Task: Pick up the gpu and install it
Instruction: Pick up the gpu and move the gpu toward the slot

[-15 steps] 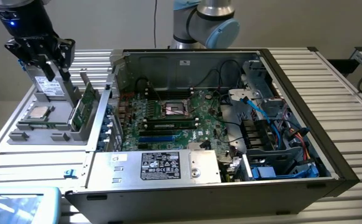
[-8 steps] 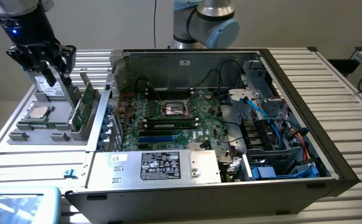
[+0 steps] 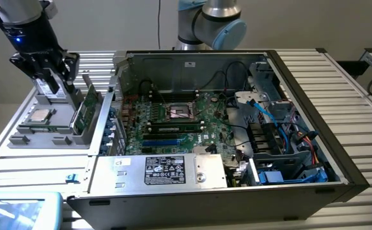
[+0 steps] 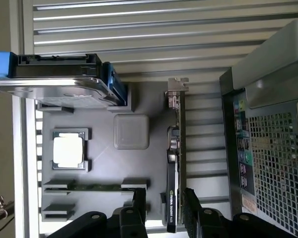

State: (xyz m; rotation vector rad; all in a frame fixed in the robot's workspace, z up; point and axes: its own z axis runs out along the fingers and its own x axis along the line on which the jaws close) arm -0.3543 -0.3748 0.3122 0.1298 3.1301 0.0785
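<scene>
Tool [image 4: 165,210] hung spread, fingers [image 4: 139,206] flanking gpu [image 4: 175,148] | gpu stood on edge in grey holder [image 4: 104,163] | open case [image 3: 173,62] sat just beside holder on tabletop [image 3: 358,96]

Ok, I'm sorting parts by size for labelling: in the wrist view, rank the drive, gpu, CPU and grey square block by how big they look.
1. drive, though it likely stands nearer the camera.
2. gpu, seen edge-on, long and thin.
3. CPU and block: they look alike, so no ranking.
</scene>
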